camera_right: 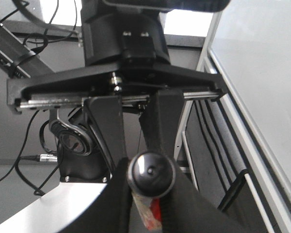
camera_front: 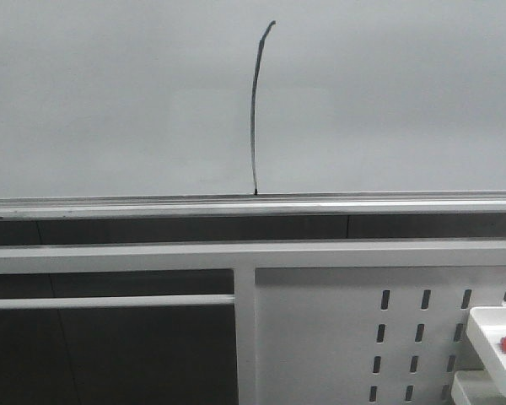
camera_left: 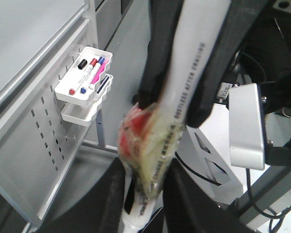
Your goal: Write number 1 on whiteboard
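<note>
The number 1 (camera_front: pixel 255 110) is already standing on the whiteboard (camera_front: pixel 110 101), running down to its bottom rail, so little is looking left, while both the left gripper (camera_left: pixel 144 213) and right gripper (camera_right: pixel 148 208) are clamping a marker (camera_left: pixel 177 107).

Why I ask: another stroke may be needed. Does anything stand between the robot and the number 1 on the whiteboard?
Nothing visible does. In the front view the number 1 stands uncovered on the whiteboard, running down to the silver rail; nothing crosses it.
</note>
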You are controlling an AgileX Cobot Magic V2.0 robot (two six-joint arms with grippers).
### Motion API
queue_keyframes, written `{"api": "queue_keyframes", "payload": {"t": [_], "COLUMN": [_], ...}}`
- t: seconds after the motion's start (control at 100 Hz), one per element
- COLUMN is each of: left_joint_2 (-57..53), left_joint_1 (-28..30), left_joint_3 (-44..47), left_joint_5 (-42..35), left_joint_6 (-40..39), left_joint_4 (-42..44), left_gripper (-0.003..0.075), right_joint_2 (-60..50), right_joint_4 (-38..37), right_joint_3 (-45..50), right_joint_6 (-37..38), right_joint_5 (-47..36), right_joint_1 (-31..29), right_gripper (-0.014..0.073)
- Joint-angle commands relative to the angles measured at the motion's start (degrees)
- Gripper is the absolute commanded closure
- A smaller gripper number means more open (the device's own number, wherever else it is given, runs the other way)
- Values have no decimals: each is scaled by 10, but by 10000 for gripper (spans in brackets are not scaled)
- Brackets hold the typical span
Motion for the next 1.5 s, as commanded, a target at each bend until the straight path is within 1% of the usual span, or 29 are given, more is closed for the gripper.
{"api": "queue_keyframes", "payload": {"t": [0.0, 0.17, 0.22, 0.35, 0.39, 0.45, 0.59, 0.74, 0.84, 1.22, 1.49], "left_joint_2": [7, 7, 7, 7, 7, 7, 7, 7, 7, 7, 7], "left_joint_1": [1, 1, 1, 1, 1, 1, 1, 1, 1, 1, 1], "left_joint_3": [-24, -24, -24, -24, -24, -24, -24, -24, -24, -24, -24], "left_joint_5": [-26, -26, -26, -27, -28, -28, -29, -31, -31, -40, -43], "left_joint_6": [-3, -3, -3, -3, -3, -3, -3, -3, -3, -3, -3], "left_joint_4": [-51, -51, -51, -51, -51, -51, -49, -46, -39, -38, -38], "left_gripper": [560, 556, 529, 401, 389, 392, 431, 512, 553, 632, 720], "right_joint_2": [-7, -7, -7, -7, -7, -7, -7, -7, -7, -7, -7], "right_joint_4": [11, 12, 12, 12, 12, 12, 12, 12, 12, 12, 13], "right_joint_3": [-17, -17, -17, -17, -17, -17, -17, -17, -17, -17, -17], "right_joint_6": [1, 1, 1, 1, 1, 1, 1, 1, 1, 1, 1], "right_joint_5": [3, 7, 7, 7, 7, 7, 6, -15, -28, -23, -23], "right_joint_1": [3, 3, 3, 3, 3, 3, 3, 3, 3, 3, 3], "right_gripper": [671, 671, 671, 671, 671, 671, 671, 671, 671, 671, 671]}}
